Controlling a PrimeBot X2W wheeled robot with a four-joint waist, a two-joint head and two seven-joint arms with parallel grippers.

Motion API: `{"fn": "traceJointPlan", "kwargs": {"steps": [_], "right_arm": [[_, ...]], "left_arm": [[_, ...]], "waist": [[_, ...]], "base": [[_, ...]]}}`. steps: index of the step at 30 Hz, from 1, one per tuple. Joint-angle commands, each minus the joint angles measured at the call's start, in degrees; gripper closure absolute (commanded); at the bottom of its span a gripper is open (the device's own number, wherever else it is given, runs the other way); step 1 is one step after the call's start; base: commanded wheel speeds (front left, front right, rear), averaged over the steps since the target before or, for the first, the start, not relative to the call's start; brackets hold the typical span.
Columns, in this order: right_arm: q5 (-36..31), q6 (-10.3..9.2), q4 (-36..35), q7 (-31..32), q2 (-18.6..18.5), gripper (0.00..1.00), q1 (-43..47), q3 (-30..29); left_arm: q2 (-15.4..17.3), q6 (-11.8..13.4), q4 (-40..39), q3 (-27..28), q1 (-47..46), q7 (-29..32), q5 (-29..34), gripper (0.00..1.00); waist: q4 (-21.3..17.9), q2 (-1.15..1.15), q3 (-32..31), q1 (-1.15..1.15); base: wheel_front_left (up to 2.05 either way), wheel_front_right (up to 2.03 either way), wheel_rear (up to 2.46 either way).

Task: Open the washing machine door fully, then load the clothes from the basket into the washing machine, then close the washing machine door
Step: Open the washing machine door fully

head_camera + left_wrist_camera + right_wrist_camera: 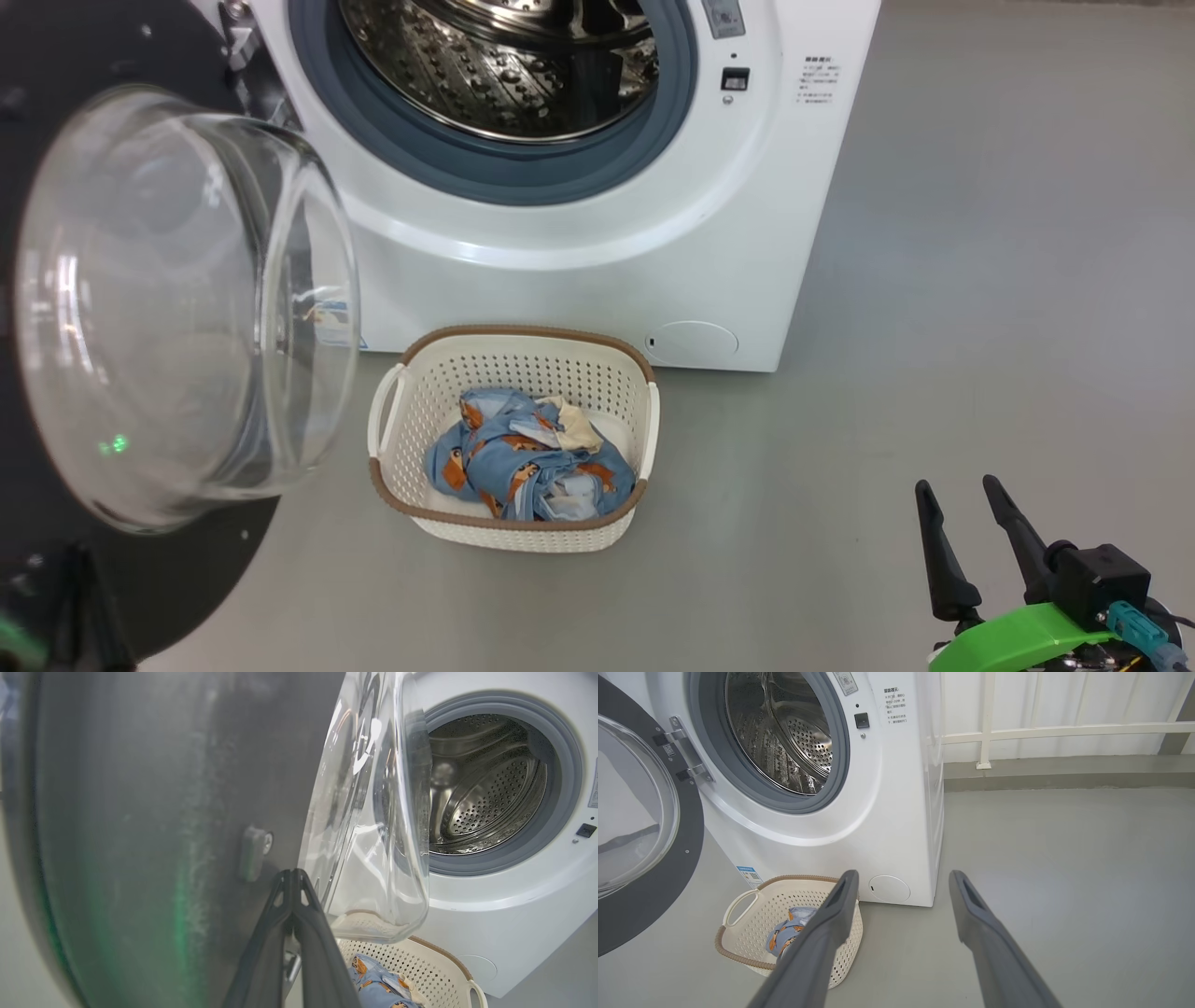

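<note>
Glossy black washing machine door (140, 583), bulging clear glass bowl (177, 308)

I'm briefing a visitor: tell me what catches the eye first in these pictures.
The large round black door with its bulging clear glass bowl stands open at the left, baring the steel perforated drum of the white washing machine. Before it on the grey floor sits a cream perforated basket holding blue bear-print clothes.

Washing machine door (177, 308): cut by left and bottom edges, head view. Washing machine (579, 280): top cut off. Printed label (820, 82) on its front: too small to read. Clothes (787, 933): partly hidden behind one finger (831, 924) of right gripper (903, 879) (right wrist view). Basket (420, 970): one end distorted behind door glass, left wrist view.
</note>
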Motion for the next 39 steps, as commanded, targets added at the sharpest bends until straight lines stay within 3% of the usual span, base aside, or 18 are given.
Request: {"fn": "traceJointPlan", "kwargs": {"steps": [1, 13, 32, 39], "right_arm": [[0.50, 0.09, -1.34, -0.28, -0.42, 0.00, -2.10, 1.38], [-0.59, 0.09, -1.67, -0.28, -0.42, 0.00, -3.58, 1.08], [-0.88, 0.09, -1.83, -0.28, -1.64, 0.00, -4.53, 1.24], [-1.09, 0.09, -1.94, -0.28, -1.95, 0.00, -4.99, 1.00]], "left_arm": [[2.15, 0.98, -0.53, 3.42, -2.59, -0.29, -0.44, 1.00], [3.03, 1.69, 1.90, 13.89, -8.32, -0.29, -2.15, 1.00], [7.48, -0.86, 7.42, 21.40, -15.80, -0.29, 0.26, 1.00], [7.63, -1.43, 8.44, 23.32, -17.67, -0.29, 1.51, 1.00]], "waist": [[-0.38, 0.00, 0.58, 0.00], [-0.83, 0.00, 3.99, 0.00], [-0.93, 0.00, 7.27, 0.00], [-0.96, 0.00, 8.53, 0.00]], "base": [[0.00, 0.00, 0.00], [0.00, 0.00, 0.00], [0.00, 0.00, 0.00], [0.00, 0.00, 0.00]]}}
